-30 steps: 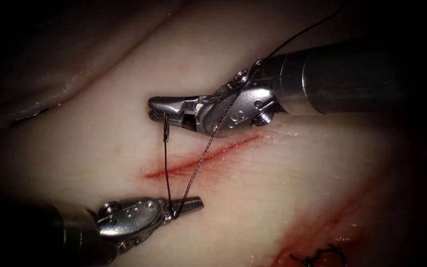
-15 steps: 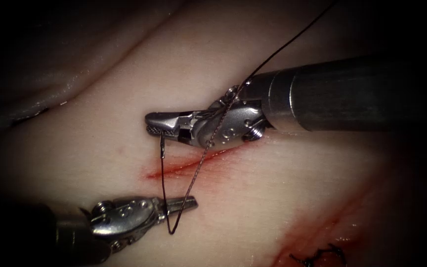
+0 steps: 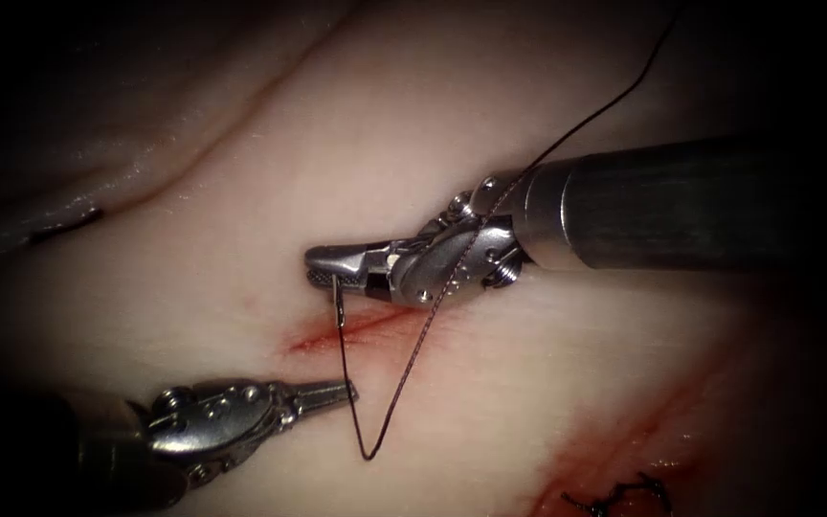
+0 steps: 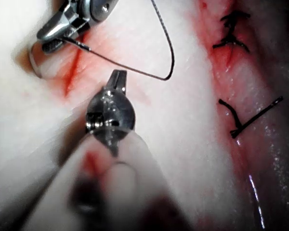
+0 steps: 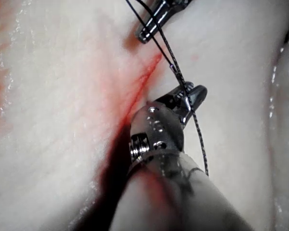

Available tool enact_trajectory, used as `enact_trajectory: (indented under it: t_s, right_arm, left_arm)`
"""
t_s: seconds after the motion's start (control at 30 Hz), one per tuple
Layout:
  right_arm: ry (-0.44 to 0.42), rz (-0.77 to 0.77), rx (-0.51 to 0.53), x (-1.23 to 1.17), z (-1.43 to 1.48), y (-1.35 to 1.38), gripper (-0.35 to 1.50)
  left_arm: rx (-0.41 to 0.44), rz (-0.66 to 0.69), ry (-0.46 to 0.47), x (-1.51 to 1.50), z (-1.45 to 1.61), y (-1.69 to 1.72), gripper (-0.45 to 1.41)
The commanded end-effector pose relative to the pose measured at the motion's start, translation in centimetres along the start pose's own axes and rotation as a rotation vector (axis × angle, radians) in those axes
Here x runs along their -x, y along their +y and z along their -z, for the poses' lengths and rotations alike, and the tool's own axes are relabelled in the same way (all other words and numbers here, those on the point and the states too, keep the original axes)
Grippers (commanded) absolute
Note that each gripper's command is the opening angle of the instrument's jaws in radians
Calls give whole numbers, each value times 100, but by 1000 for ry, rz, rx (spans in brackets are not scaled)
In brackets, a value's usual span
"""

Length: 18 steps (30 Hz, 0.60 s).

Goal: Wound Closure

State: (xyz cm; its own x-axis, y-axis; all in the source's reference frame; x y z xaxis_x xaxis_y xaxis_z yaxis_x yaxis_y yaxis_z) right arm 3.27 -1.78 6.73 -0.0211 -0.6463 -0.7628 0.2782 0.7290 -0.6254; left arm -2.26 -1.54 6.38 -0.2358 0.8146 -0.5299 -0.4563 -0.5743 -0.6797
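So the needle (image 3: 341, 359) is now let go by the left hand (image 3: 342, 391), jaws closed on nothing. It's held at its tail end by the right hand (image 3: 323, 278), hanging free over the cut (image 3: 356, 328), thread (image 3: 437, 306) trailing.

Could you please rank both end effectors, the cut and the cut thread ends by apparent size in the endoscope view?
1. Right end effector, shut on the needle, and left end effector, holding nothing: alike, so unranked.
2. Cut.
3. Cut thread ends.
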Motion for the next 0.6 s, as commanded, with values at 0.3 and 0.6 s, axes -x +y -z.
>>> enact_trajectory:
  t_s: [0.3, 0.6]
  right_arm:
    - [35, -53, -17, 3, -14, -29, -35]
    - [50, -101, -47, 5, -22, -55, -35]
  left_arm:
    - [-3, 3, -1, 8, -3, 0, -13]
    - [-6, 4, -1, 9, 0, -2, -13]
